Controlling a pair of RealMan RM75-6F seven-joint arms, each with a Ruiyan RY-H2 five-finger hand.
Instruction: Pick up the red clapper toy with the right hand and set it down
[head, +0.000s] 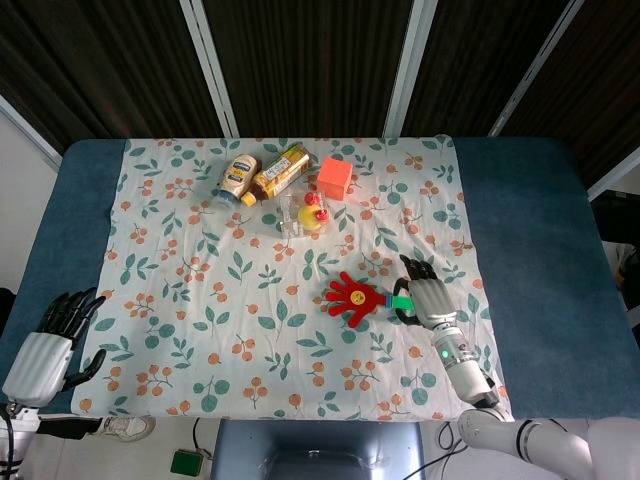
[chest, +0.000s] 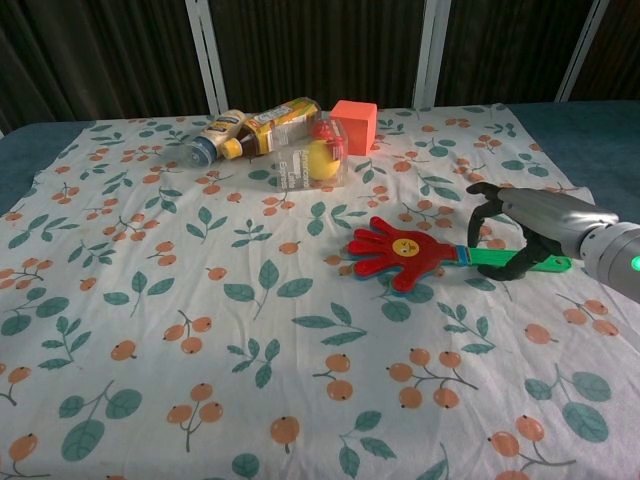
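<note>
The red clapper toy (head: 350, 297) (chest: 400, 250), shaped like a hand with a green handle (chest: 490, 256), lies flat on the floral cloth right of centre. My right hand (head: 430, 298) (chest: 530, 225) arches over the handle. Its fingers hang down on the far side and the thumb curls at the near side. The fingers stay apart and have not closed on the handle. My left hand (head: 45, 345) hangs off the table's near left corner with its fingers spread, holding nothing; only the head view shows it.
At the back of the cloth lie a mayonnaise bottle (head: 237, 177) (chest: 215, 135), a brown sauce bottle (head: 282, 170), an orange-red cube (head: 335, 177) (chest: 354, 124) and a clear box holding a yellow toy (head: 305, 212) (chest: 315, 158). Blue table edge (head: 530, 250) borders the cloth.
</note>
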